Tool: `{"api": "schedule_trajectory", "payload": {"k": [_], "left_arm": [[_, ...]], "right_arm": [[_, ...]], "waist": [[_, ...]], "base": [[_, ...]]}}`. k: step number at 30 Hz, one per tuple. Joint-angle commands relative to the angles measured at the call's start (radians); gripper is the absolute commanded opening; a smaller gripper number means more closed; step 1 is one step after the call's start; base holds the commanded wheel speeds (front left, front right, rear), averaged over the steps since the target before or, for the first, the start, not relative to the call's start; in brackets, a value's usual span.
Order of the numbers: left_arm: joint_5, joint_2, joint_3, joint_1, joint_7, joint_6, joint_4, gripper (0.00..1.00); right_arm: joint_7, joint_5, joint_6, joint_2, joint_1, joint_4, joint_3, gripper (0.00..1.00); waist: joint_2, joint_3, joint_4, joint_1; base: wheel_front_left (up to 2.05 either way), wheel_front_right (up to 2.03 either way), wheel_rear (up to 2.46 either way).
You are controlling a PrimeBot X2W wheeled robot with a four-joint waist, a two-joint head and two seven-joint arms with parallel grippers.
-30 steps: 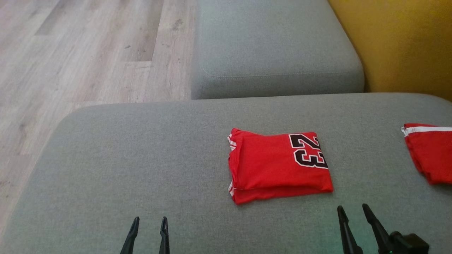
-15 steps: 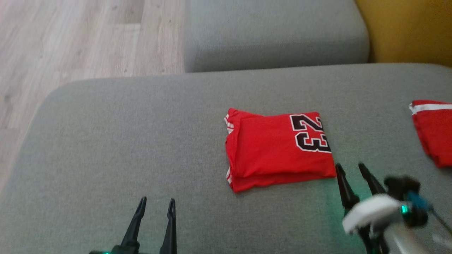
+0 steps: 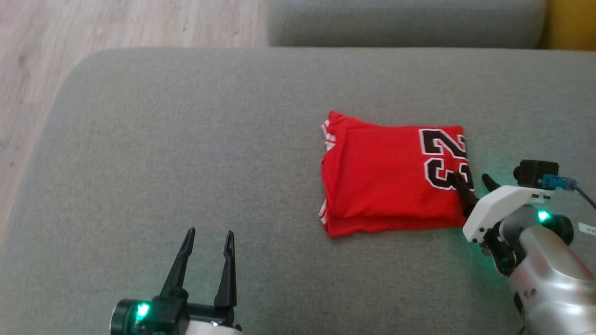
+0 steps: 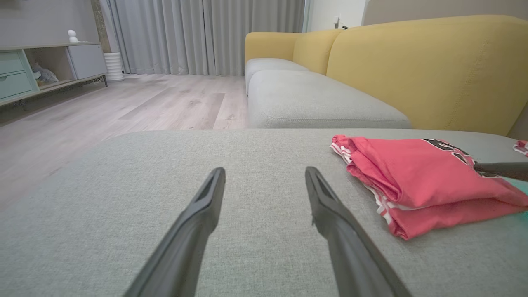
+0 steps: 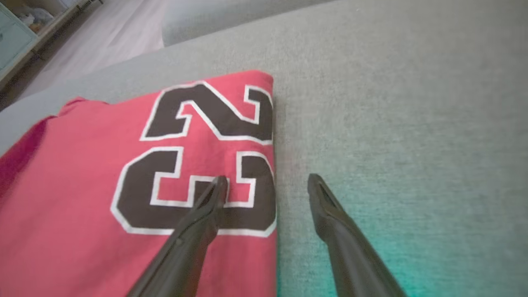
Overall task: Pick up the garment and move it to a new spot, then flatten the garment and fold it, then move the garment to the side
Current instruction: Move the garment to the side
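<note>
The garment (image 3: 391, 179) lies folded on the grey cushion (image 3: 186, 139). The right claw (image 3: 471, 180), spread and empty, straddles its numbered edge, one finger partly hiding the 3; the left claw (image 3: 209, 231) gapes empty

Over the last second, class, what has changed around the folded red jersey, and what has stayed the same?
The right gripper moved forward to the jersey's right edge and now straddles it, open: one finger over the number 23, the other over the grey cushion. Nothing was grasped. The head camera also tilted, shifting the picture. The jersey stayed folded in place; the left gripper stayed open, clear of it.
</note>
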Motion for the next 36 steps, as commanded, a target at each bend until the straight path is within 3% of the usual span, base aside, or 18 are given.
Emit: {"api": "schedule_trajectory", "payload": {"k": [1, 2, 3, 4, 5, 10, 16, 25, 32, 33, 35, 36], "left_arm": [[-0.01, -0.006, 0.028, -0.043, -0.006, 0.001, -0.035, 1.0], [-0.014, -0.006, 0.03, -0.047, -0.006, 0.002, -0.035, 1.0], [-0.027, -0.006, 0.031, -0.048, -0.006, 0.003, -0.035, 1.0], [-0.034, -0.006, 0.032, -0.05, -0.006, 0.003, -0.035, 1.0], [-0.039, -0.006, 0.034, -0.051, -0.006, 0.005, -0.036, 1.0], [-0.061, -0.006, 0.046, -0.05, -0.006, 0.012, -0.04, 1.0], [-0.109, -0.006, 0.068, -0.055, -0.006, 0.017, -0.074, 1.0], [-0.063, -0.006, 0.097, -0.129, -0.006, -0.029, -0.07, 1.0], [-0.034, -0.006, 0.116, -0.182, -0.006, -0.054, -0.073, 1.0], [-0.029, -0.006, 0.117, -0.19, -0.006, -0.057, -0.075, 1.0], [-0.025, -0.006, 0.119, -0.205, -0.006, -0.054, -0.081, 1.0], [-0.026, -0.006, 0.119, -0.212, -0.006, -0.049, -0.084, 1.0]], "right_arm": [[0.002, 0.012, 0.007, 0.01, -0.034, -0.002, 0.03, 1.0], [0.006, 0.022, 0.007, 0.017, -0.041, 0.013, 0.038, 0.69], [0.009, 0.035, 0.007, 0.025, -0.047, 0.024, 0.043, 0.29], [0.01, 0.05, 0.007, 0.033, -0.051, 0.027, 0.053, 0.07], [0.007, 0.063, 0.007, 0.038, -0.054, 0.025, 0.063, 0.0], [-0.028, 0.076, 0.007, 0.012, -0.074, 0.004, 0.126, 0.0], [-0.07, 0.087, 0.007, -0.1, -0.156, -0.04, 0.161, 0.0], [-0.035, 0.059, 0.007, -0.369, -0.253, -0.135, 0.172, 0.0], [0.003, 0.053, 0.007, -0.589, -0.262, -0.201, 0.105, 0.01], [0.001, 0.048, 0.007, -0.611, -0.262, -0.209, 0.093, 0.42], [-0.009, 0.024, 0.007, -0.643, -0.267, -0.2, 0.048, 1.0], [-0.023, 0.006, 0.007, -0.649, -0.271, -0.193, 0.021, 1.0]], "waist": [[0.0, 0.023, 0.017, -0.0002], [0.0, 0.027, 0.018, -0.0002], [0.0, 0.03, 0.018, -0.0002], [0.0, 0.032, 0.016, -0.0002], [0.0, 0.034, 0.011, -0.0002], [0.0, 0.046, -0.035, -0.0002], [0.0, 0.096, -0.147, -0.0002], [0.0, 0.207, -0.261, -0.0002], [0.0, 0.273, -0.272, -0.0002], [0.0, 0.28, -0.27, -0.0002], [0.0, 0.294, -0.26, -0.0002], [0.0, 0.297, -0.254, -0.0002]], "base": [[0.0, 0.0, 0.0], [0.0, 0.0, 0.0], [0.0, 0.0, 0.0], [0.0, 0.0, 0.0], [0.0, 0.0, 0.0], [0.0, 0.0, 0.0], [0.0, 0.0, 0.0], [0.0, 0.0, 0.0], [0.0, 0.0, 0.0], [0.0, 0.0, 0.0], [0.0, 0.0, 0.0], [0.0, 0.0, 0.0]]}}
